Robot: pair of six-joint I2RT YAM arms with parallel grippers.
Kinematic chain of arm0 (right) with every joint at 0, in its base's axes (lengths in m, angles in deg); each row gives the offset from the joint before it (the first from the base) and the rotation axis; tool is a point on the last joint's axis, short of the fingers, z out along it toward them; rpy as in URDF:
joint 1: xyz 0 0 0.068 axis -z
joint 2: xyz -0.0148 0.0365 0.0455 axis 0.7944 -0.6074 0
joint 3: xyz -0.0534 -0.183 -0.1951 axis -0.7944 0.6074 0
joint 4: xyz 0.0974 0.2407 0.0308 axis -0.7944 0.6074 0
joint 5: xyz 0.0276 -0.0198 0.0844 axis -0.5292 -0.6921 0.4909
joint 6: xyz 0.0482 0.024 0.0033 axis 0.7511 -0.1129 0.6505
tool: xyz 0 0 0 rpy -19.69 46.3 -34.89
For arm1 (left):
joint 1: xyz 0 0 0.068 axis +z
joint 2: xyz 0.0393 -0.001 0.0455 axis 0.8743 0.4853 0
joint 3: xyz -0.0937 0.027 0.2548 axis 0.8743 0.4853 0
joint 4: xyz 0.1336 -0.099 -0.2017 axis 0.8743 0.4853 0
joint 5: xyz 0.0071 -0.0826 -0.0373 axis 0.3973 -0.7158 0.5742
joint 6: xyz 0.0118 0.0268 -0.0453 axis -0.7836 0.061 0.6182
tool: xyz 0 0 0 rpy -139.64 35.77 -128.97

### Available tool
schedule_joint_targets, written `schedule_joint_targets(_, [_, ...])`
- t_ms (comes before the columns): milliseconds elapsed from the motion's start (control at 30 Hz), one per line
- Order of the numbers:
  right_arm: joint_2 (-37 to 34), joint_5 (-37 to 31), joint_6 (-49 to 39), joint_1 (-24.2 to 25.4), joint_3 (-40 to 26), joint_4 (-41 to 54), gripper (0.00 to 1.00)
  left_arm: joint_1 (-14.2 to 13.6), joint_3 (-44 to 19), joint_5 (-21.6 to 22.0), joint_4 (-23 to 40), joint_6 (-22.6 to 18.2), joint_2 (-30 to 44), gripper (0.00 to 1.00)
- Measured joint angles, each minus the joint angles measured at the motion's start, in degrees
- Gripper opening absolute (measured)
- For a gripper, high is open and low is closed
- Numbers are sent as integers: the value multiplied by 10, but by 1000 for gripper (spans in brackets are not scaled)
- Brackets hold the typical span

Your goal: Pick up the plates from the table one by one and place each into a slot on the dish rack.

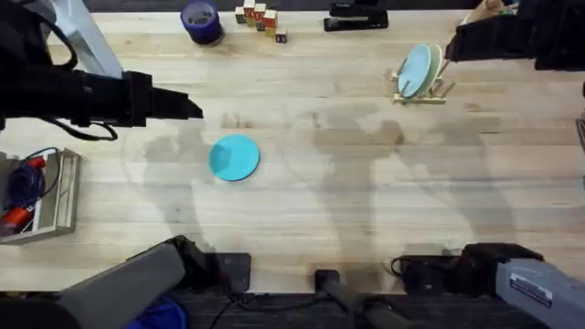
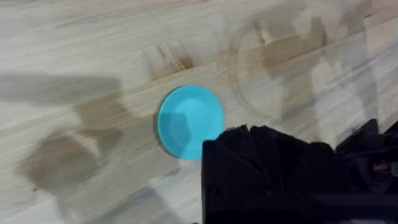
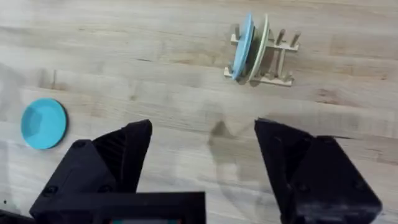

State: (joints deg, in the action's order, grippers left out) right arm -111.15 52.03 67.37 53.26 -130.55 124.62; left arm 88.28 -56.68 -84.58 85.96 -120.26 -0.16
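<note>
text: none legible | right arm base label [image 1: 533,289]: print too small to read | blocks [image 1: 260,18]: markings unreadable

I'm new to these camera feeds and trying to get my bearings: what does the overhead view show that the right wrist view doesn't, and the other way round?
Overhead alone: the purple tape roll, small colored blocks, a black stapler-like tool, the wooden tray of tools, and both arms stretched over the table. Right wrist alone: a close look at its own two open black fingers, and a side view of the rack's upright pegs. Both share: the teal plate lying flat, and the dish rack holding a pale blue plate and a cream plate.
</note>
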Motion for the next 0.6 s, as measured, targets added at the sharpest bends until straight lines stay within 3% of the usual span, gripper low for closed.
schedule_joint_targets(367, [0, 0, 0, 0, 0, 0, 995, 0, 2, 26, -1, -24, 0, 41])
schedule_joint_targets(600, [0, 0, 0, 0, 0, 0, 995, 0, 34, 34, -1, -37, 0, 41])
